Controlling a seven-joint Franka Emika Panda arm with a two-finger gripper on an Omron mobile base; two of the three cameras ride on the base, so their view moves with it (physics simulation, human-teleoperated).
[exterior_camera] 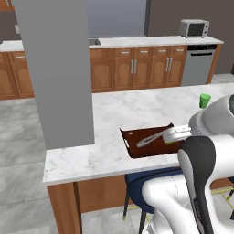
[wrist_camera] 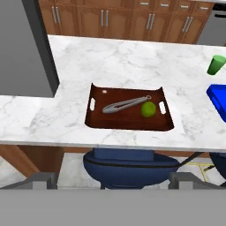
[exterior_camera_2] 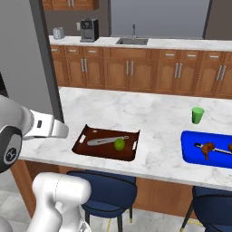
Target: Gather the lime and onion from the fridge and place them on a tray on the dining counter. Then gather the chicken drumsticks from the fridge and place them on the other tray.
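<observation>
Marble spreads pale across the dining surface (wrist_camera: 132, 62), with wooden wall cabinets (exterior_camera_2: 131, 68) behind it. Near its front edge sits the dark brown tray (wrist_camera: 115, 120), holding grey tongs (wrist_camera: 126, 104) and the lime (wrist_camera: 148, 109), which lies just beside the tongs' hinge end. Off to the right rest a green cup (exterior_camera_2: 197, 115) and the blue tray (exterior_camera_2: 190, 149) with a chicken drumstick (exterior_camera_2: 207, 148) on it. Above a blue stool (wrist_camera: 128, 165), the hand (wrist_camera: 112, 180) hovers empty, its fingers wide apart, with the lime ahead of it, well apart.
</observation>
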